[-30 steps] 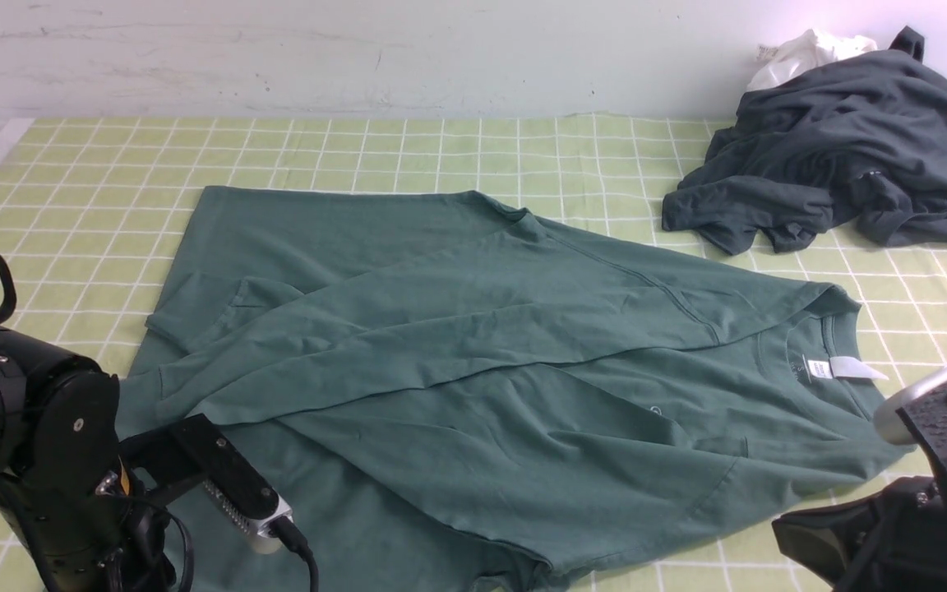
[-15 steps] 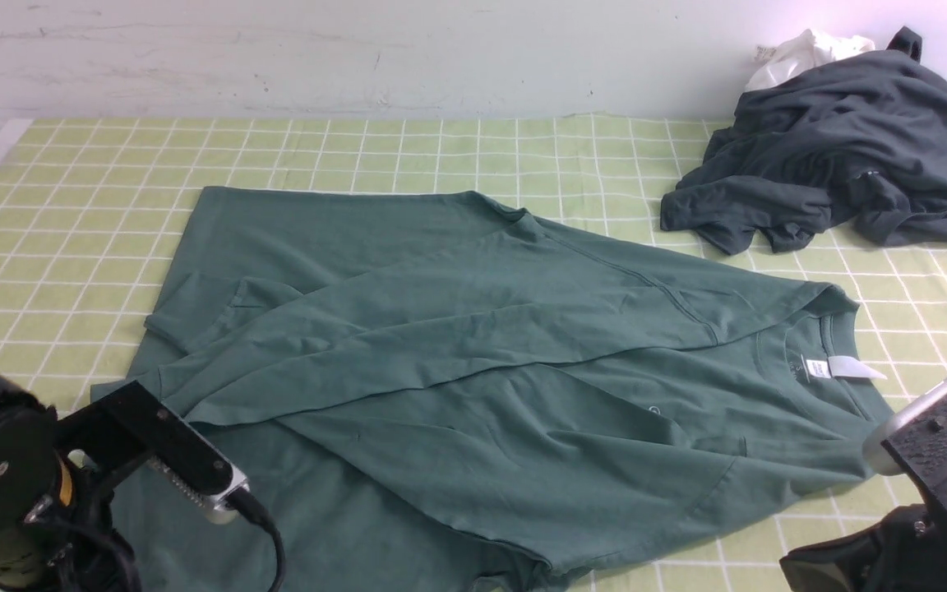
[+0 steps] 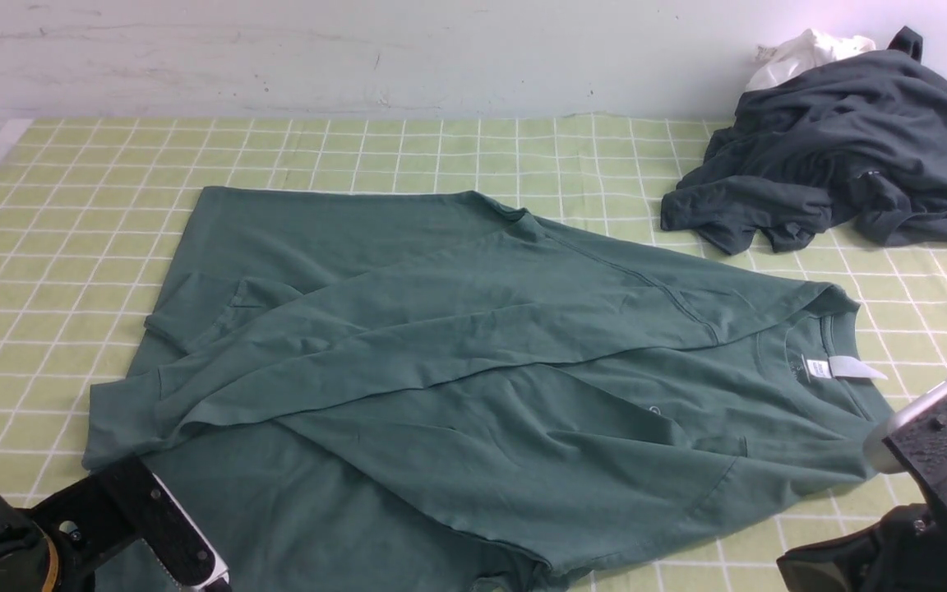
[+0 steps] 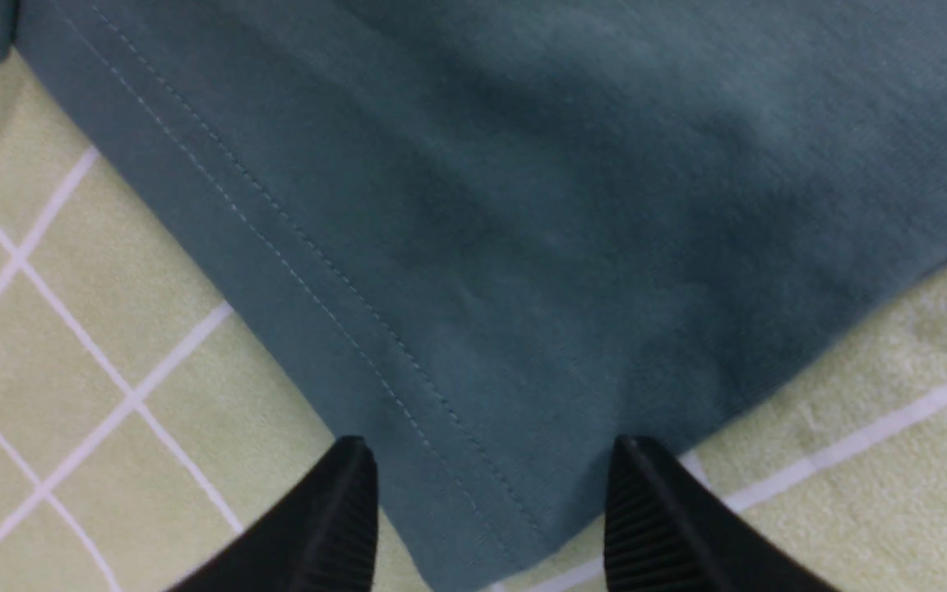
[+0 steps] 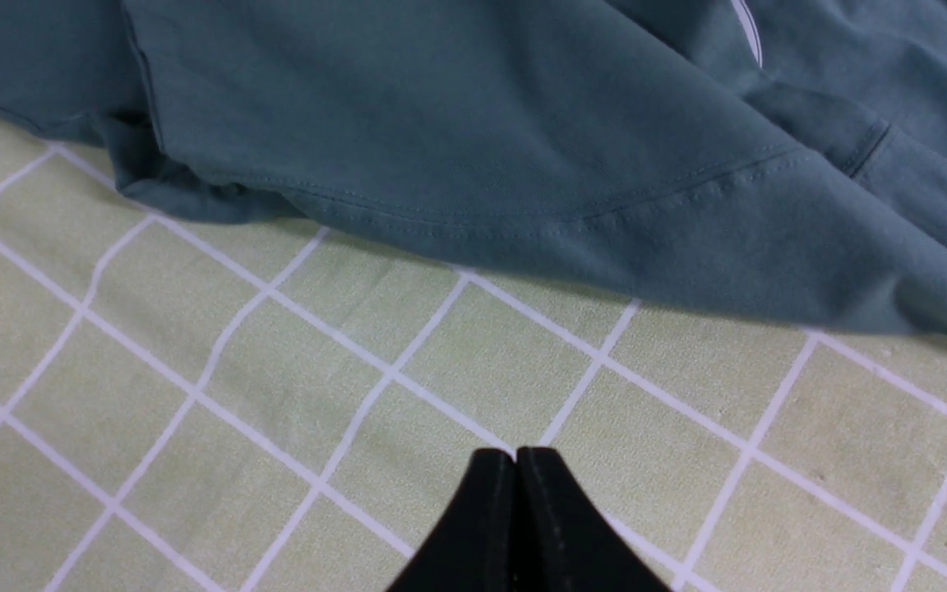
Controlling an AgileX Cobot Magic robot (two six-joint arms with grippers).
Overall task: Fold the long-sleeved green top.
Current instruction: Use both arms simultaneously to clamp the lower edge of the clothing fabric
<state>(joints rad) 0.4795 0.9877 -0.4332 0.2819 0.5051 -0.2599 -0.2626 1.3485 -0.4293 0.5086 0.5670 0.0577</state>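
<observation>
The green long-sleeved top (image 3: pixel 473 362) lies flat across the checked table cover, neck with white label (image 3: pixel 843 367) to the right, hem to the left, and a sleeve folded across the body. My left gripper (image 3: pixel 194 567) is at the near left corner of the hem. In the left wrist view it (image 4: pixel 490 460) is open, its jaws astride the stitched hem corner (image 4: pixel 457 493) and not closed on it. My right gripper (image 5: pixel 516 454) is shut and empty over bare cover, just short of the top's near edge (image 5: pixel 572 247). The right arm (image 3: pixel 934 444) shows at the near right.
A dark charcoal-grey garment (image 3: pixel 843 156) lies crumpled at the far right, with a small white cloth (image 3: pixel 802 53) behind it. The green-and-white checked cover (image 3: pixel 71 205) spreads over the table up to the pale back wall.
My left arm has drawn back toward the near left corner, from over the hem area to its edge. The right arm has sunk slightly. The top has not moved.
</observation>
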